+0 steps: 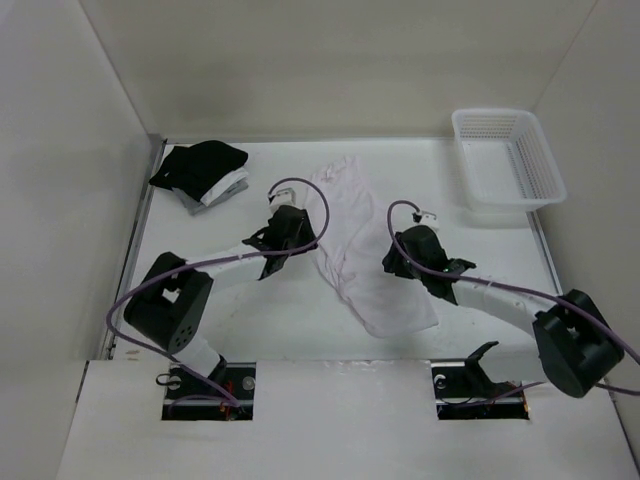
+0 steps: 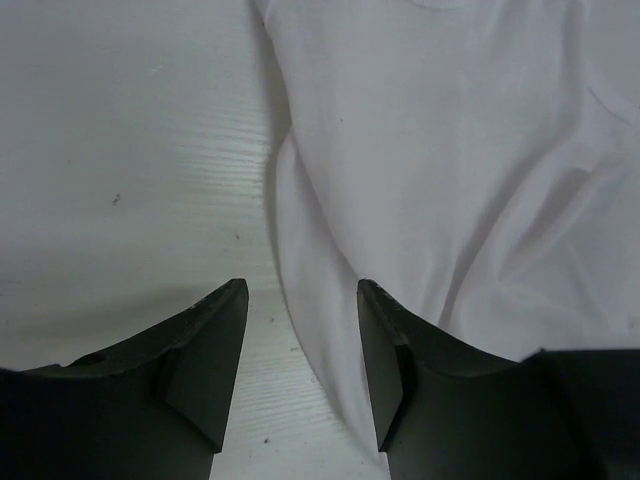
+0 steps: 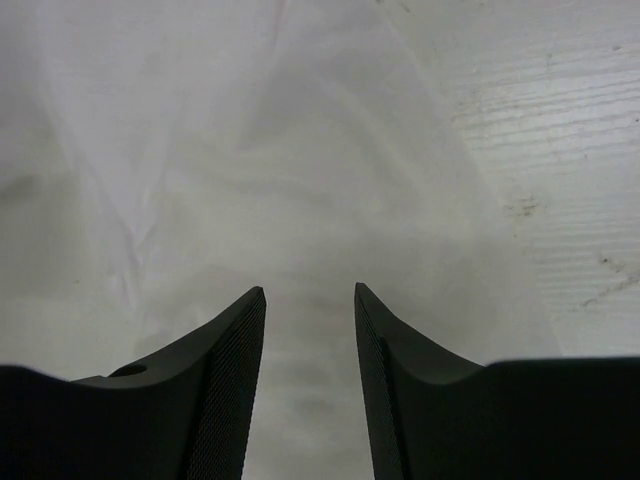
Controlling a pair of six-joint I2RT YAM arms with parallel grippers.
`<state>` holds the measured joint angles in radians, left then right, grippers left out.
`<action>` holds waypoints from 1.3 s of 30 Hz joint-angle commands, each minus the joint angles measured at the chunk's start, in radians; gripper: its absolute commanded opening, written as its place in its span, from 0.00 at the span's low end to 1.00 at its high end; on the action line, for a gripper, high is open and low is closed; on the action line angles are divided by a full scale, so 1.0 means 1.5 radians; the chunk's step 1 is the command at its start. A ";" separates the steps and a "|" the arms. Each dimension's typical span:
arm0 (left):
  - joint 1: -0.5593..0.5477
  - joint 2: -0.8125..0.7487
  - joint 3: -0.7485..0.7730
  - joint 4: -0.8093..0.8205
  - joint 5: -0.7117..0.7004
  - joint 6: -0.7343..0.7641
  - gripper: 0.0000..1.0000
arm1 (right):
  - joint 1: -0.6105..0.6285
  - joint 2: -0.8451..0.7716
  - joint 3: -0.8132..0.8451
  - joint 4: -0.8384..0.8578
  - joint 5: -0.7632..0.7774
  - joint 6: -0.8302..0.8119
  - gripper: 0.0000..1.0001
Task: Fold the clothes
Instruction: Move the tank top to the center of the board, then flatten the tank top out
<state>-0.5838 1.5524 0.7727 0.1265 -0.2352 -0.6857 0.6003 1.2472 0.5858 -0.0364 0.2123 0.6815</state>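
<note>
Evidently the top [image 1: 372, 290] looks thin, limp and light; best pinched at an edge. Left gripper [image 2: 300, 345] beside it and right gripper [image 3: 310, 345] over it both gape, empty.

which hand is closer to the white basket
Right. The right hand hovers at the white top's right edge, on the basket's side. The left hand is at the top's left edge, with the garment between it and the basket.
</note>
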 commanded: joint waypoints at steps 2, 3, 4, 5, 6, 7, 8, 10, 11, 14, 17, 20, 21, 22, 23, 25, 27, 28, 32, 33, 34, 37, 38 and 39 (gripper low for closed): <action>-0.006 0.058 0.067 0.007 -0.010 0.016 0.48 | -0.026 0.077 0.069 0.051 0.053 -0.025 0.48; -0.007 0.073 0.076 0.009 -0.009 0.017 0.48 | -0.036 0.096 0.087 0.051 0.058 -0.029 0.48; -0.007 0.086 0.085 0.010 -0.008 0.018 0.48 | -0.043 0.115 0.105 0.055 0.063 -0.034 0.50; -0.007 0.098 0.095 0.011 -0.010 0.020 0.48 | -0.053 0.137 0.124 0.061 0.074 -0.040 0.51; -0.007 0.107 0.102 0.011 -0.013 0.022 0.48 | -0.065 0.158 0.145 0.061 0.079 -0.044 0.51; -0.003 0.113 0.109 0.010 -0.015 0.023 0.48 | -0.072 0.181 0.167 0.060 0.081 -0.051 0.52; 0.000 0.117 0.111 0.012 -0.018 0.023 0.48 | -0.079 0.198 0.181 0.064 0.085 -0.060 0.54; 0.008 0.126 0.115 0.017 -0.036 0.020 0.48 | -0.102 0.249 0.225 0.066 0.077 -0.066 0.56; 0.013 0.129 0.118 0.018 -0.045 0.018 0.48 | -0.112 0.279 0.249 0.063 0.062 -0.067 0.56; 0.027 0.145 0.132 0.029 -0.052 0.014 0.52 | -0.132 0.343 0.302 0.061 0.004 -0.061 0.55; 0.039 0.175 0.159 0.052 -0.050 0.017 0.54 | -0.140 0.382 0.338 0.056 -0.002 -0.051 0.54; 0.054 0.217 0.200 0.069 -0.033 0.024 0.56 | -0.153 0.399 0.353 0.054 0.005 -0.038 0.52; 0.059 0.229 0.215 0.072 -0.021 0.024 0.56 | -0.156 0.401 0.356 0.052 0.006 -0.035 0.52; 0.066 0.242 0.230 0.076 -0.012 0.025 0.56 | -0.158 0.403 0.359 0.048 0.008 -0.033 0.51; 0.070 0.254 0.243 0.082 -0.004 0.025 0.55 | -0.159 0.407 0.363 0.045 0.013 -0.032 0.51; 0.077 0.278 0.269 0.087 0.014 0.028 0.54 | -0.162 0.419 0.373 0.034 0.009 -0.029 0.50; 0.080 0.297 0.287 0.087 0.023 0.027 0.51 | -0.164 0.427 0.381 0.025 0.003 -0.023 0.48; 0.080 0.306 0.293 0.087 0.027 0.027 0.50 | -0.165 0.430 0.384 0.024 -0.002 -0.020 0.48; 0.082 0.329 0.312 0.087 0.034 0.026 0.39 | -0.171 0.453 0.408 0.009 -0.030 -0.014 0.43; 0.081 0.330 0.314 0.090 0.037 0.027 0.33 | -0.173 0.455 0.410 0.010 -0.036 -0.011 0.36; 0.079 0.329 0.313 0.096 0.038 0.028 0.26 | -0.174 0.457 0.411 0.012 -0.040 -0.007 0.30; 0.073 0.304 0.296 0.120 0.037 0.028 0.10 | -0.182 0.454 0.413 0.015 -0.046 -0.003 0.11; 0.073 0.292 0.287 0.128 0.035 0.028 0.07 | -0.185 0.448 0.409 0.020 -0.043 -0.002 0.05; 0.073 0.275 0.276 0.138 0.035 0.028 0.06 | -0.188 0.438 0.403 0.027 -0.042 -0.002 0.00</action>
<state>-0.4679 2.0483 1.2034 0.2512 -0.1913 -0.6533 0.3374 1.9312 1.1664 -0.0219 0.1585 0.6624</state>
